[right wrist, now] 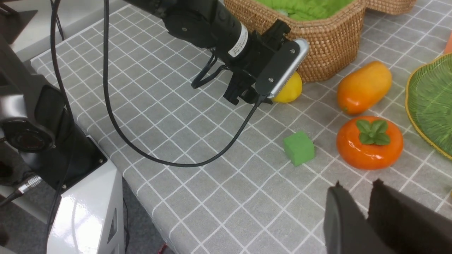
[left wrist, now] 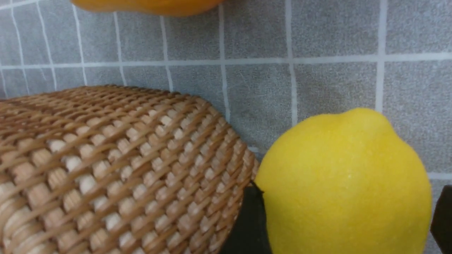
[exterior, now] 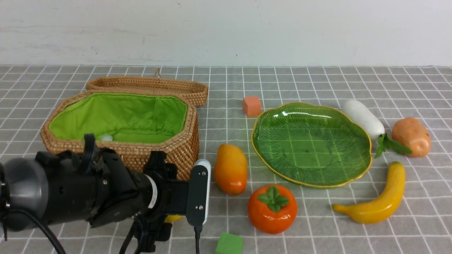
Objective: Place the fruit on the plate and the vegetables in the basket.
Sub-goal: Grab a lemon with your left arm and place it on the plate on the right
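Picking now: the glossy yellow toy lemon (right wrist: 290, 90), sitting on the grey checked tablecloth (exterior: 317, 229) tight against the near right corner of the tan woven wicker basket (exterior: 183, 151) with green lining.
Left gripper (left wrist: 344, 218): its two dark fingers flank the lemon, one on each side; I cannot tell whether they already press it.
Right gripper (right wrist: 369, 201): fingers nearly together with nothing between them, held high above the table, well away from the round orange persimmon (right wrist: 369, 143) with a green leaf cap.
Doing it well: the smooth round skin looks likely to slip, so squeeze across the widest part. Lift straight up clear of the wicker wall, then carry it over the orange-yellow mango (exterior: 230, 169) rather than through it.
Plate: the shiny green leaf-shaped dish (exterior: 310, 141) with a gold rim holds nothing.
Basket contents: the lining is mostly bare; a small white patch (exterior: 105, 137) by the near wall is too hidden to name. Its wicker lid (exterior: 148, 84) lies open behind.
Outside: the curved yellow banana (exterior: 381, 201), white oblong radish (exterior: 363, 118) and orange-brown potato (exterior: 411, 135) lie to the right of the plate.
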{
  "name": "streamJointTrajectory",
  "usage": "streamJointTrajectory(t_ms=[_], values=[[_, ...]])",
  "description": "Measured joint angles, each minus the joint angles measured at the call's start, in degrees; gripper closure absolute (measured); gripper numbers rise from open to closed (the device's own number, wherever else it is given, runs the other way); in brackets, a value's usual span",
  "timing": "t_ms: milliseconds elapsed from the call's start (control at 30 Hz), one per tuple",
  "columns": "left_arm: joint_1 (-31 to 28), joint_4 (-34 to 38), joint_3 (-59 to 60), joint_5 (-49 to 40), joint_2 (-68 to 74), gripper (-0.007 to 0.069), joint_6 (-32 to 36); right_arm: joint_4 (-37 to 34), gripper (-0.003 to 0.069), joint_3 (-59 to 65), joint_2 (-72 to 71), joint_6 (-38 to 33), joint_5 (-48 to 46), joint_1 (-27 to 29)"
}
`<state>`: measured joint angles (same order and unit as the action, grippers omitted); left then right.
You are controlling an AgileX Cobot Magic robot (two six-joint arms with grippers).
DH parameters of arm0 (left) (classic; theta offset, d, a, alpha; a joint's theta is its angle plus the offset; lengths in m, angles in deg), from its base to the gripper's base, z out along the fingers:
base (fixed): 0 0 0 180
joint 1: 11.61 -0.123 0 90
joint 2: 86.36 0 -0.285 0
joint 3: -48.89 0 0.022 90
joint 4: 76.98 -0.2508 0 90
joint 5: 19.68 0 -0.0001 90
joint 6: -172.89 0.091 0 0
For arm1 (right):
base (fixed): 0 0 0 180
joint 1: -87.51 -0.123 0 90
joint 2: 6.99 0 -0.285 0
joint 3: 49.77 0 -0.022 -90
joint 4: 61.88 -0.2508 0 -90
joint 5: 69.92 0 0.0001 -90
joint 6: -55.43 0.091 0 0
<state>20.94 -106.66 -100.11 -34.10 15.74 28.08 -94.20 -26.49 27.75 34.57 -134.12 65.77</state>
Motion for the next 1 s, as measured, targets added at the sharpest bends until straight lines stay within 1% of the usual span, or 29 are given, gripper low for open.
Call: streamJointTrajectory(t_ms=[67, 167, 300, 533, 633, 867, 1000], values=[[0.0, -0.1, -0.1, -0.4, 0.0, 0.0037, -0.1, 0.0, 0.0534, 0.0, 0.0, 0.0, 0.0, 0.0], [0.0, -0.1, -0.1, -0.9, 0.0, 0.008, -0.8, 0.0, 0.0534, 0.0, 0.0, 0.0, 0.0, 0.0], [0.0, 0.0, -0.2, -1.3, 0.0, 0.0081, -3.6, 0.0, 0.0534, 0.0, 0.0, 0.0, 0.0, 0.0], [0.0, 1.6, -0.4, -3.7, -0.8, 0.0081, -4.3, 0.0, 0.0534, 0.0, 0.0, 0.0, 0.0, 0.0], [0.0, 3.5, -0.3, -5.7, -1.7, 0.0081, -4.4, 0.0, 0.0534, 0.0, 0.0, 0.0, -0.1, 0.0], [0.0, 11.1, 0.7, -11.9, -5.5, 0.0081, -4.2, 0.0, 0.0531, 0.0, 0.0, 0.0, -0.1, 0.0], [0.0, 15.0, 0.7, -13.7, -7.0, 0.0081, -1.9, 0.0, 0.0529, 0.0, 0.0, 0.0, 0.1, 0.0]])
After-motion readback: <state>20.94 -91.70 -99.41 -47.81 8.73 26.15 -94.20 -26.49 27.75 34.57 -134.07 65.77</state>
